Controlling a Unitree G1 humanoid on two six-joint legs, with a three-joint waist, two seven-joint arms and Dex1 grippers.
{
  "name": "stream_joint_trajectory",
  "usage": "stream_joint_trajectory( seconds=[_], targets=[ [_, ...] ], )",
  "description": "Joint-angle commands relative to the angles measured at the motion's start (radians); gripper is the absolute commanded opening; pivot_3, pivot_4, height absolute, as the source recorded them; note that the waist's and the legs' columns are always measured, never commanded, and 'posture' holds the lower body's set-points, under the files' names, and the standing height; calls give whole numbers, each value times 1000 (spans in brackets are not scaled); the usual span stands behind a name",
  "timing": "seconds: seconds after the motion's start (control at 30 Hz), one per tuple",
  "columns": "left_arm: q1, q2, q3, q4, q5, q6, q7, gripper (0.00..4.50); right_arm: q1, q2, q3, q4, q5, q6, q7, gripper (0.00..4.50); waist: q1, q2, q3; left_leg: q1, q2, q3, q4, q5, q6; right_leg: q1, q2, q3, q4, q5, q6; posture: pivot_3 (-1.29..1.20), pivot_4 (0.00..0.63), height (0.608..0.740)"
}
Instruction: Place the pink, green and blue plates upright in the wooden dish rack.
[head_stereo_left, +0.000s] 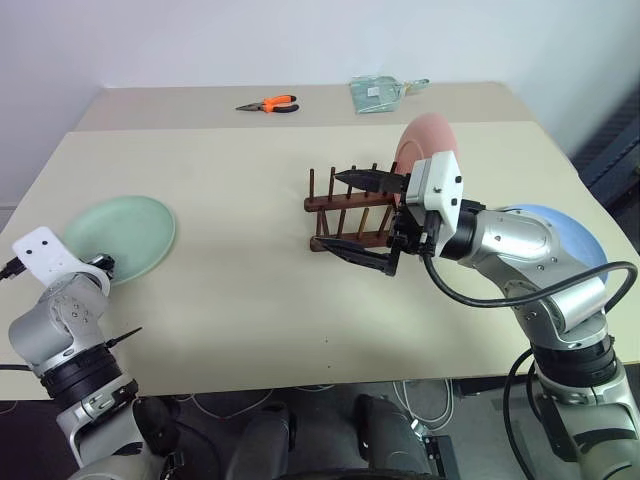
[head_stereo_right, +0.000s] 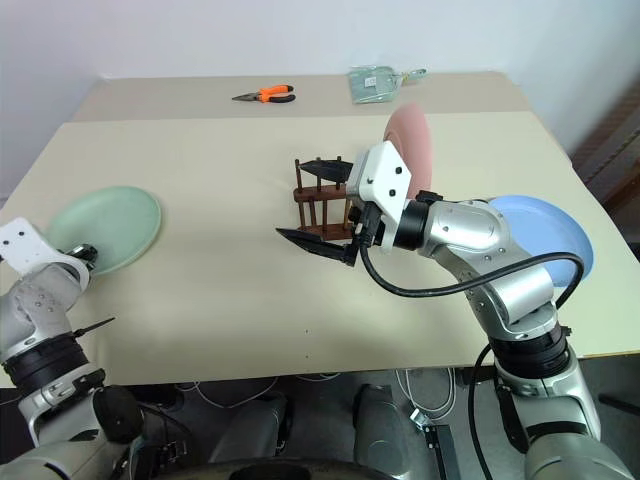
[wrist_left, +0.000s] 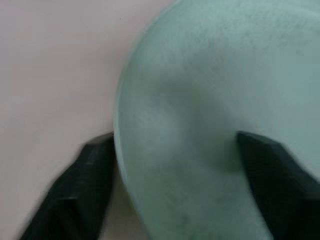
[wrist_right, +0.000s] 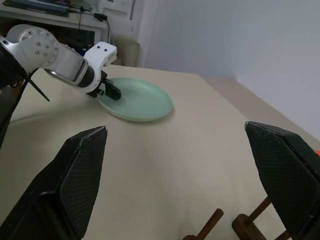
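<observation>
Left hand (wrist_right: 111, 90) straddles the green plate's (head_stereo_left: 125, 233) near rim, fingers apart, plate flat on the desk (head_stereo_left: 240, 290). Right hand (head_stereo_left: 365, 220), fingers wide apart, hovers empty beside the wooden dish rack (head_stereo_left: 345, 215); pink plate (head_stereo_left: 425, 145) upright in it, blue plate (head_stereo_left: 570, 235) flat at right.

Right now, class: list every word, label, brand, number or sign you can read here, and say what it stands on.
None can be read.
The clear packet at the table's far edge may bear print, too small to read.
The orange-handled pliers, green plate, pink plate, blue plate and wooden dish rack show no markings.
</observation>
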Motion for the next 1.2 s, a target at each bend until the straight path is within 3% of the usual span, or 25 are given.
stream_joint_trajectory(
  seconds=[0.03,0.13,0.33,0.47,0.7,0.8,0.93,1.03,1.2],
  targets=[
    [-24,-9,27,-29,-33,-15,5,1656,6,3,-5,-8,-43,-40,-6,4500,1,0,0,0,0,0,0,0,0,0,0,0,0,0,0,0,150,740],
    [-41,-13,-6,-33,-46,-65,-26,68,7,5,-5,3,-73,-55,-6,4500,2,0,0,0,0,0,0,0,0,0,0,0,0,0,0,0,150,740],
    [-122,-74,-255,-204,-119,-295,-247,21,-55,-2,50,37,-168,-94,27,4500,20,-1,1,-1,0,1,1,0,0,1,0,0,-1,1,-1,0,150,740],
    [-187,-95,-387,-277,-142,-295,-294,21,-143,2,159,114,-383,-251,7,4500,16,-1,1,-4,0,1,2,1,-1,-2,0,0,-2,1,-1,0,150,740],
    [-284,-161,-522,-334,-189,-234,-280,21,-271,4,293,443,-787,-548,-136,4500,-6,-1,1,-2,0,3,0,1,-1,-1,0,0,-1,1,-1,0,150,740],
    [-287,-182,-535,-367,-225,-199,-266,0,-269,8,289,498,-837,-605,-160,3618,-6,-1,1,-2,0,2,0,1,-1,-2,0,1,-2,1,-1,0,150,740],
    [-264,-179,-555,-397,-231,-170,-267,0,-252,12,268,503,-870,-623,-171,1545,-5,-1,1,-3,0,2,0,1,-1,-2,0,1,-2,1,-1,0,150,740],
    [-261,-197,-510,-378,-253,-188,-254,1090,-245,6,257,499,-891,-641,-178,19,-5,-1,1,-2,0,2,0,1,-1,-1,0,1,-2,1,-1,0,150,740],
    [-314,-175,-391,-314,-244,-302,-197,3584,-230,16,210,477,-871,-671,-202,0,-3,-1,1,-2,0,1,0,1,-1,-1,0,1,-2,1,-1,0,150,740]
  ],
)
